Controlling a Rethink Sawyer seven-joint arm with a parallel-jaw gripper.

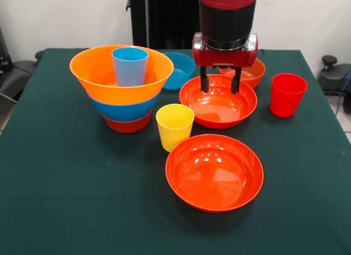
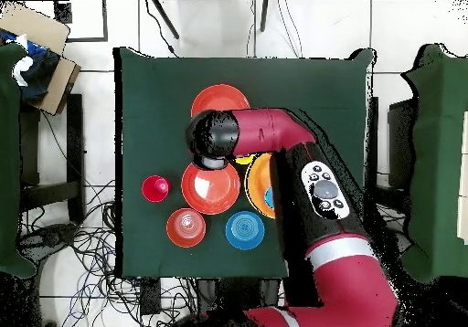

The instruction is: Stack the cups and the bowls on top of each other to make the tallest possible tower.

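My gripper (image 1: 220, 82) hangs open, its two black fingers (image 1: 204, 80) high above the near edge of a wide red-orange bowl (image 1: 218, 104), nothing between them. The tower (image 1: 123, 96) stands at the left: a huge orange bowl (image 1: 98, 74) nested on a blue bowl (image 1: 125, 109) and a red-orange bowl (image 1: 128, 125), with a light blue cup (image 1: 130, 66) upright inside. A yellow cup (image 1: 174, 126) and a red cup (image 1: 287, 94) stand apart. A second wide red-orange bowl (image 1: 214, 171) lies nearest the camera. In the overhead view the arm (image 2: 274, 136) hides the gripper.
A small blue bowl (image 1: 180, 70) and a small red-orange bowl (image 1: 249, 74) sit behind the gripper. The table is covered in dark green cloth (image 1: 55, 183). Chairs, boxes (image 2: 41, 54) and cables (image 2: 82, 250) lie around the table on the floor.
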